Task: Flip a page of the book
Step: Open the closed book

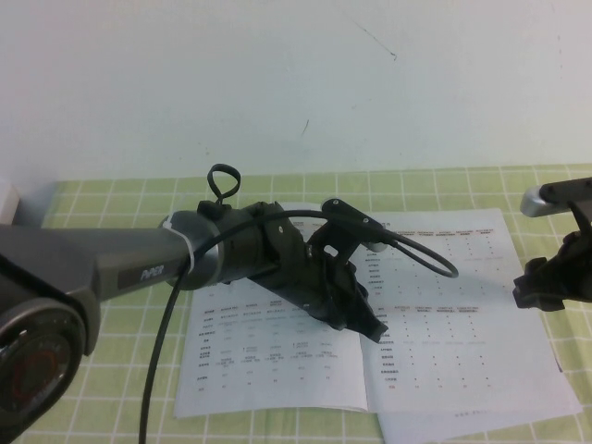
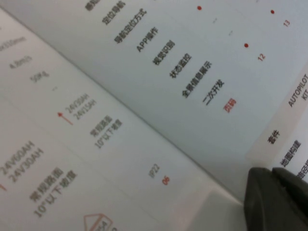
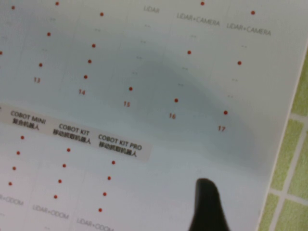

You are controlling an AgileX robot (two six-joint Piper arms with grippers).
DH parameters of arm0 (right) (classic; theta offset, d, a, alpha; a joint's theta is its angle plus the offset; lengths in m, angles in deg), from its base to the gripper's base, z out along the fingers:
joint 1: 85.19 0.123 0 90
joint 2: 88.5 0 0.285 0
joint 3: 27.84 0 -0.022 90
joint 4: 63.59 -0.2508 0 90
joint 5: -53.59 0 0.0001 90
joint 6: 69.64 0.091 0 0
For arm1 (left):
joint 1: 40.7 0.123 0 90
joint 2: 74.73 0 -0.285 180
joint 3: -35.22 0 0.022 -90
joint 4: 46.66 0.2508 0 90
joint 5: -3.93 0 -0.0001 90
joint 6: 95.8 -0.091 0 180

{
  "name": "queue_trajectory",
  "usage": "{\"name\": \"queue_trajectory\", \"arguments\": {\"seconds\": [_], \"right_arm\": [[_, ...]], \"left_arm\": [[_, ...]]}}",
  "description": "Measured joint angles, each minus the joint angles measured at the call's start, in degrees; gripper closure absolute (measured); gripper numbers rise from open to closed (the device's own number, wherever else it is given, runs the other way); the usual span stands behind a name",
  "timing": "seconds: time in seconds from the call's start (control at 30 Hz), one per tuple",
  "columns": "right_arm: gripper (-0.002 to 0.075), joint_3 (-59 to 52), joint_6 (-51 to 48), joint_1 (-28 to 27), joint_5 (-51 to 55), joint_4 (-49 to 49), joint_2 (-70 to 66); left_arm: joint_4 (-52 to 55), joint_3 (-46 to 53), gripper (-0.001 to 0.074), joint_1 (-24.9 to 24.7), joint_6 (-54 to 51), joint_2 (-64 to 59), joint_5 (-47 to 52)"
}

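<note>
The book (image 1: 277,365) lies open on the green checked cloth, white pages printed with small tables. My left gripper (image 1: 373,328) reaches across the left page and sits low over the spine. In the left wrist view its two dark fingers (image 2: 269,197) lie side by side, shut, right on the paper (image 2: 144,96). The right-hand page (image 1: 453,314) lies flat. My right gripper (image 1: 532,285) hangs over that page's outer edge. The right wrist view shows one dark fingertip (image 3: 207,202) just above the dotted page (image 3: 120,96); the other is out of view.
The green checked tablecloth (image 1: 111,370) surrounds the book and shows beside the page edge in the right wrist view (image 3: 288,168). A white wall stands behind the table. A black cable (image 1: 435,259) loops from the left wrist over the book. Another sheet's edge (image 1: 481,421) sticks out under the right page.
</note>
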Motion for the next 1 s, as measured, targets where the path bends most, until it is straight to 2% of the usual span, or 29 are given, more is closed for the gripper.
{"name": "queue_trajectory", "arguments": {"seconds": [0.67, 1.0], "right_arm": [[0.0288, 0.0, 0.0, 0.0, -0.2, 0.0, 0.0], [0.0288, 0.0, 0.0, 0.0, -0.2, 0.0, 0.0]], "left_arm": [[1.0, 0.6, 0.0738, 0.0, 0.2, 3.8, 0.0], [1.7, 0.6, 0.0738, 0.1, 2.7, 1.8, 0.0]]}}
